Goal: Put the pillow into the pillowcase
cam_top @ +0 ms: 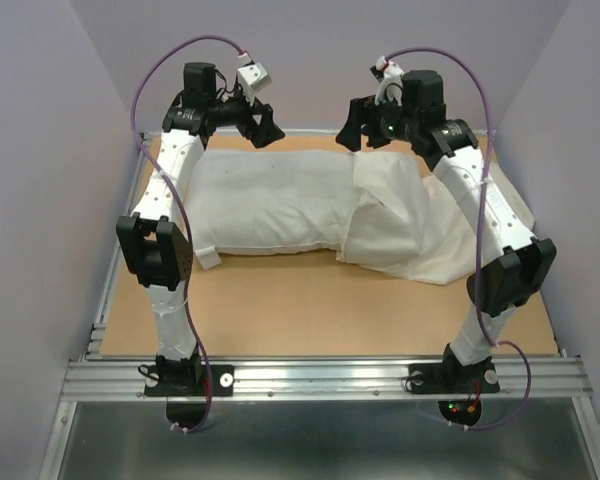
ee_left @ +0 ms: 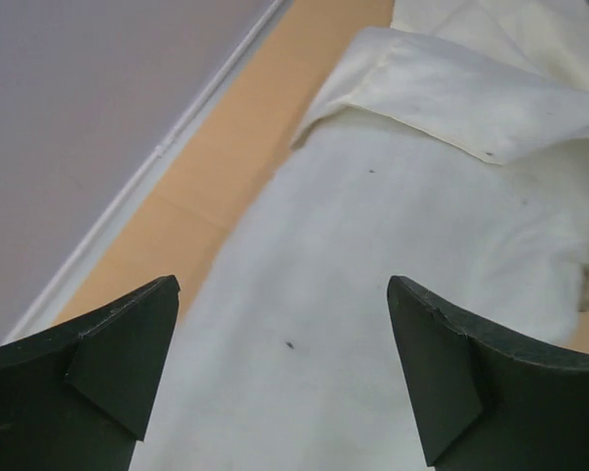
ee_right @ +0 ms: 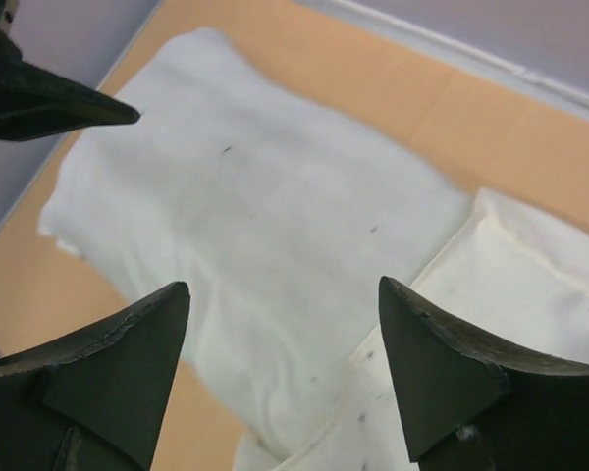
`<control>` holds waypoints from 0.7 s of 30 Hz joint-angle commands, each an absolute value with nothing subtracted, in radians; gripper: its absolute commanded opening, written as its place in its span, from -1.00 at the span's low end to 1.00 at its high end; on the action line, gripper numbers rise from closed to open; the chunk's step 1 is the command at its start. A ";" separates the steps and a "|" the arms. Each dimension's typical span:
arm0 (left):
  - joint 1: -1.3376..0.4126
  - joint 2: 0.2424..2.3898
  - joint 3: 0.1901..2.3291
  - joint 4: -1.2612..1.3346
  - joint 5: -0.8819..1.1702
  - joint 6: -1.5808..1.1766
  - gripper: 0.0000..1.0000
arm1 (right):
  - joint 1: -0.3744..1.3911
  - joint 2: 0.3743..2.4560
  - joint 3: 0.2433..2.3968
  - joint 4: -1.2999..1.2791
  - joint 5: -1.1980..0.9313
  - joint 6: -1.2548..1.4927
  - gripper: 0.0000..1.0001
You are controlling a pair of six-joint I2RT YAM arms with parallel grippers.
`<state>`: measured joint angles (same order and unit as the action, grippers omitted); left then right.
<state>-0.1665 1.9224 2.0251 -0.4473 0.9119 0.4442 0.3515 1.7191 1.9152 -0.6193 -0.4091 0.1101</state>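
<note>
From above, we see the pillow [cam_top: 270,205] lying on the brown table [cam_top: 280,300], in the middle and a bit to the left. Its right end is covered by the wrinkled pillowcase [cam_top: 405,235], which lies on the right. The left gripper [cam_top: 268,128] and the right gripper [cam_top: 351,133] hang over the pillow's far edge, apart from each other.

In the left wrist view, the left gripper [ee_left: 283,294] is spread wide and holds nothing. The pillow [ee_left: 353,294] is under it. The pillowcase's [ee_left: 471,98] edge lies over the pillow's right end.

In the right wrist view, the right gripper [ee_right: 283,289] is spread wide too, with nothing in it. The pillow [ee_right: 245,216] is below, and the pillowcase [ee_right: 530,285] covers its right end.
</note>
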 commanded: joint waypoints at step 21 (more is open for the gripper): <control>-0.308 2.370 2.258 -0.620 1.023 0.692 -1.00 | 0.360 2.109 2.103 -0.634 -0.446 0.136 -0.55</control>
